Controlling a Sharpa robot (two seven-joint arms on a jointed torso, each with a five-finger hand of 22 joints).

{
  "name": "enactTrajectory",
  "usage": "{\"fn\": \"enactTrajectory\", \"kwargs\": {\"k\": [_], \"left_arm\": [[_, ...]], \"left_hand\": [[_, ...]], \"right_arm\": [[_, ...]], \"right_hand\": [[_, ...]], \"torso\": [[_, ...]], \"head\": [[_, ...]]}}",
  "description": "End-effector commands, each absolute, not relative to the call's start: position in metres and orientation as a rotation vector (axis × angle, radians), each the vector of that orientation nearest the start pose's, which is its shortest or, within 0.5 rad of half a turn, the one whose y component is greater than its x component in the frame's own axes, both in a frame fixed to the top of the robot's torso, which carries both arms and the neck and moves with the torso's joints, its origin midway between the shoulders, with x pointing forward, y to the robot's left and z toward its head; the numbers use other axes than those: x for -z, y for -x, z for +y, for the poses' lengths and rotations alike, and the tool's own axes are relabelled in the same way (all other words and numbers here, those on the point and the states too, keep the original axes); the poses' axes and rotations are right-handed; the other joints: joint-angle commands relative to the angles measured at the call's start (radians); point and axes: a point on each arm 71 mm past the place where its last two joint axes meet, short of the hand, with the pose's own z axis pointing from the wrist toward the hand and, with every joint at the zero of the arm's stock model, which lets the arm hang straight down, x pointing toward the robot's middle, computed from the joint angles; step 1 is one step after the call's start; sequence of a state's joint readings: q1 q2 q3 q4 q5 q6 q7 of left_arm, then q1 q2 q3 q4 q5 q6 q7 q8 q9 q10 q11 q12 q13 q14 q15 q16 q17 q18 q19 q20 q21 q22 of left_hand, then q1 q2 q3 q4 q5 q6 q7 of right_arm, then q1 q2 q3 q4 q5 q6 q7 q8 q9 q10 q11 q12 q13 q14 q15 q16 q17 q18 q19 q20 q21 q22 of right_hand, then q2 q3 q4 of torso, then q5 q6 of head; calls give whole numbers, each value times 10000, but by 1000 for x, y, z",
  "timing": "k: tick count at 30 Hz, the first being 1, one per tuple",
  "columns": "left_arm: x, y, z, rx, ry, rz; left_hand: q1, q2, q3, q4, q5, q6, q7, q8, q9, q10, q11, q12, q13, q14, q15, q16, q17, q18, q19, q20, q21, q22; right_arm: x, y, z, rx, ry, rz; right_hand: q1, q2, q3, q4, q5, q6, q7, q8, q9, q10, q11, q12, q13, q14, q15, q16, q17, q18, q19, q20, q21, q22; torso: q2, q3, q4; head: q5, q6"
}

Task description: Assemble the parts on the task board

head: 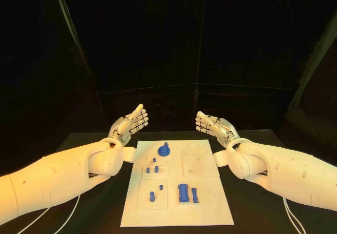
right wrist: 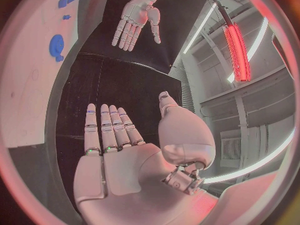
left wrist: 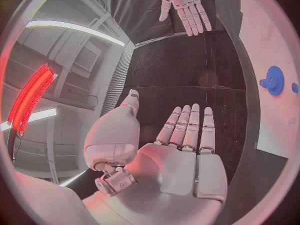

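Two arms reach over your black worktop (head: 84, 139), with the white task board (head: 211, 195) lying between them. Your left hand (head: 130, 123) and right hand (head: 214, 126) hover released, fingers spread, beyond the board's far corners. Small blue parts (head: 186, 193) rest on the board, including a gear (head: 164, 150) near its far edge.

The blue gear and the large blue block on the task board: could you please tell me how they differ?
The blue gear is round and lies near the task board's far edge; the large blue block is long and rectangular, nearer the robot. Both are blue, lie on the board, and no robot hand touches them.
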State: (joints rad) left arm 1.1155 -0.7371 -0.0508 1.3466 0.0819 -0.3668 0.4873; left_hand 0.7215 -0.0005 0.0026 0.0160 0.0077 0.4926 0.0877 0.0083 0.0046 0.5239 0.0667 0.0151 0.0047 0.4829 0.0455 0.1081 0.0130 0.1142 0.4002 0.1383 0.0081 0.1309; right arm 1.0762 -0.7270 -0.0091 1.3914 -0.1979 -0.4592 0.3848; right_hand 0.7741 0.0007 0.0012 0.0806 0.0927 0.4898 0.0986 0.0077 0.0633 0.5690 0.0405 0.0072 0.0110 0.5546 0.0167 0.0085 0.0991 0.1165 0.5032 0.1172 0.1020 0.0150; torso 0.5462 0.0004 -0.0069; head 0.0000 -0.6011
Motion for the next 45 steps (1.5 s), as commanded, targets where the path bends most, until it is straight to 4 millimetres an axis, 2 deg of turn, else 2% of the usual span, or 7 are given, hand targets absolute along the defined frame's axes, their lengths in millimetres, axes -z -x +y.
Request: {"fn": "enactTrajectory", "kwargs": {"k": [1, 4, 5, 6, 7, 8, 45], "left_arm": [[230, -492, 211, 13002, 12125, 12556], [228, -481, 203, 12727, 12117, 12424], [228, -476, 201, 12617, 12112, 12367], [227, -473, 199, 12553, 12108, 12332], [226, -471, 198, 12495, 12104, 12299], [226, -469, 196, 12444, 12101, 12270], [224, -462, 192, 12289, 12089, 12178]], "left_hand": [[-2362, 5, -26, -160, -77, -1609, -877, -83, -46, -1714, -667, -151, -47, -1582, -455, -352, -130, -386, -1309, -453, -81, -429], [-2867, 5, -26, -160, -77, -1958, -877, -83, -46, -2082, -667, -151, -47, -1917, -455, -1081, -130, -389, -1588, -551, -81, -521], [-3148, 5, -26, -160, -77, -2147, -877, -83, -46, -2287, -667, -151, -47, -2108, -455, -1081, -130, -391, -1747, -602, -81, -572], [-3259, 5, -26, -160, -77, -2222, -877, -83, -46, -2365, -667, -151, -47, -2182, -455, -1081, -130, -1142, -1809, -624, -81, -591], [-3415, 5, -26, -160, -77, -2331, -877, -83, -46, -2481, -667, -151, -47, -2286, -455, -1081, -130, -1142, -1892, -657, -81, -1309], [-3573, 5, -26, -160, -77, -2439, -877, -83, -46, -2593, -667, -151, -47, -2393, -455, -1081, -130, -1142, -1983, -1383, -81, -1309], [-7215, 5, -26, -160, -77, -4926, -877, -83, -46, -5239, -667, -151, -47, -4829, -455, -1081, -130, -1142, -4002, -1383, -81, -1309]], "right_arm": [[228, -483, -199, -12582, -11405, 12721], [227, -473, -196, -12461, -11732, 12447], [226, -469, -195, -12407, -11854, 12352], [225, -467, -194, -12376, -11921, 12301], [225, -465, -193, -12348, -11977, 12259], [225, -464, -193, -12325, -12022, 12226], [224, -462, -192, -12289, -12089, 12178]], "right_hand": [[-2534, -7, -12, -806, -927, -1602, -986, -77, -633, -1865, -405, -72, -110, -1814, -167, -85, -991, -411, -1646, -383, -1020, -150], [-3070, -7, -12, -806, -927, -1940, -986, -77, -633, -2263, -405, -72, -110, -2196, -167, -85, -991, -411, -1994, -463, -1020, -150], [-3382, -7, -12, -806, -927, -2136, -986, -77, -633, -2492, -405, -72, -110, -2423, -167, -85, -991, -411, -2198, -1172, -1020, -150], [-3477, -7, -12, -806, -927, -2197, -986, -77, -633, -2559, -405, -72, -110, -2490, -167, -85, -991, -432, -2253, -1172, -1020, -150], [-3653, -7, -12, -806, -927, -2312, -986, -77, -633, -2690, -405, -72, -110, -2617, -167, -85, -991, -1165, -2367, -1172, -1020, -150], [-3821, -7, -12, -806, -927, -2415, -986, -77, -633, -2812, -405, -72, -110, -2739, -167, -85, -991, -1165, -2464, -1172, -1020, -150], [-7741, -7, -12, -806, -927, -4898, -986, -77, -633, -5690, -405, -72, -110, -5546, -167, -85, -991, -1165, -5032, -1172, -1020, -150]], "torso": [[-20, -4, 69], [-20, -4, 69], [-20, -4, 69], [-20, -4, 69], [-20, -4, 69], [-20, -4, 69], [-20, -4, 69]], "head": [[0, 11], [0, 11], [0, 11], [0, 11], [0, 11], [0, 11], [0, 11]]}}
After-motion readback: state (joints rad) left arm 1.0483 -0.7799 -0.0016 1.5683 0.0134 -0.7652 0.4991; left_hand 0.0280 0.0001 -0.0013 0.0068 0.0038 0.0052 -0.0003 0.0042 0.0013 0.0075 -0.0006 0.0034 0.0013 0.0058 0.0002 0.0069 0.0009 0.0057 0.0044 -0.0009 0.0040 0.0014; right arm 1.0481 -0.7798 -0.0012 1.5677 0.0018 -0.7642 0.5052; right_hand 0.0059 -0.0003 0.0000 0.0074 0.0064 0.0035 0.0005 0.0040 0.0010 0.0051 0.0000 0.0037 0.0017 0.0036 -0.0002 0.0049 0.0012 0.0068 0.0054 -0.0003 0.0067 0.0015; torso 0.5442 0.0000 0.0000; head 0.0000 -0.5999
